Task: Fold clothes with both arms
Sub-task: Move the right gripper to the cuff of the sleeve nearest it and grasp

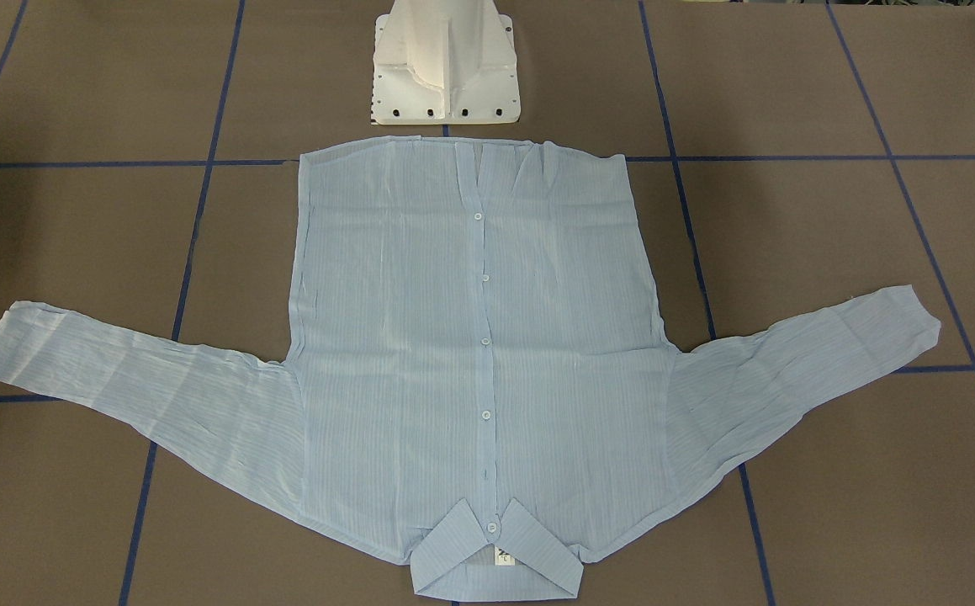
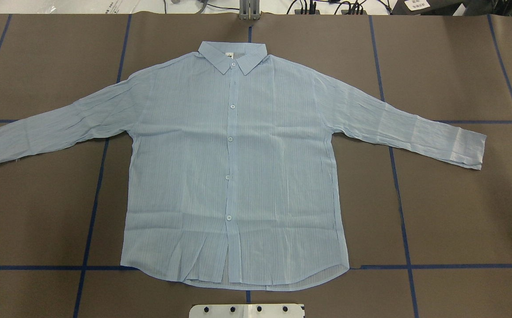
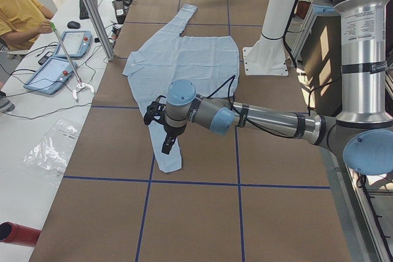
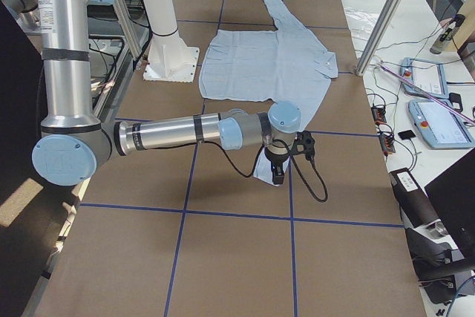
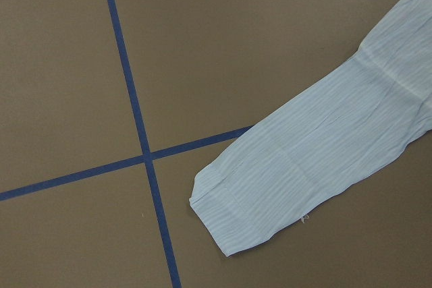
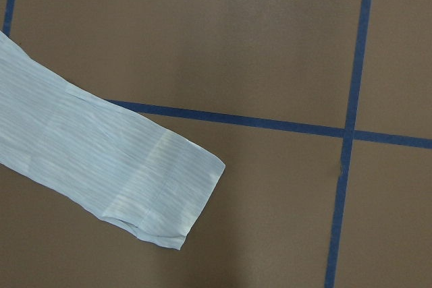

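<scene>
Shirt cuff [image 5: 233,210] flat below my left claw [image 3: 164,145], second cuff [image 6: 165,197] below my right claw [image 4: 277,177], spread or pressed together I cannot tell; I'd pinch both edges squarely and lift together.

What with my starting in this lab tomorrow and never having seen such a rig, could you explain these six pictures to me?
Two jointed robot arms stand at a brown table. On it lies one light-blue buttoned shirt, spread flat, sleeves out. One picture looks down from behind the robot; another faces it, so the shirt appears upside down below the white pedestal. Two look along the table from its ends: one shows the left arm near, the other the right arm. The last two come from cameras on the wrists, looking down: one cuff under the left, the other cuff under the right. Nothing is held; whether the jaws are open, I cannot tell.
</scene>
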Robot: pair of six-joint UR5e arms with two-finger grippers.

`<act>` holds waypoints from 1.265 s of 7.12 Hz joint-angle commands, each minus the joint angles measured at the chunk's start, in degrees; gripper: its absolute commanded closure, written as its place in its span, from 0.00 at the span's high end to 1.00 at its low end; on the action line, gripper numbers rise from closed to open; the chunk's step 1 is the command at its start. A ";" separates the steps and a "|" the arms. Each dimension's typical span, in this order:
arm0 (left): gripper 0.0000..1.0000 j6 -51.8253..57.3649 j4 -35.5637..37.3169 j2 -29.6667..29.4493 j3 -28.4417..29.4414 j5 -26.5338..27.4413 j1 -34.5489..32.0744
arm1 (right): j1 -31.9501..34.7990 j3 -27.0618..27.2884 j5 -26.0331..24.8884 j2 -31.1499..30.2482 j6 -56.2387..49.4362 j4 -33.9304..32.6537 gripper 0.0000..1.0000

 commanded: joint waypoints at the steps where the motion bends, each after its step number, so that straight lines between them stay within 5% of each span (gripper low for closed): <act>1: 1.00 -0.10 0.34 -0.18 -1.58 -1.86 -1.49 | 0.16 0.50 0.07 0.02 -0.56 0.23 1.00; 5: 1.00 -0.88 -0.97 -0.63 0.17 0.94 -1.15 | -0.10 -1.24 -0.80 0.81 -0.04 1.10 1.00; 9: 1.00 -1.59 -3.51 -0.89 2.90 0.24 -0.97 | -7.72 -11.51 -1.15 1.24 7.21 20.24 1.00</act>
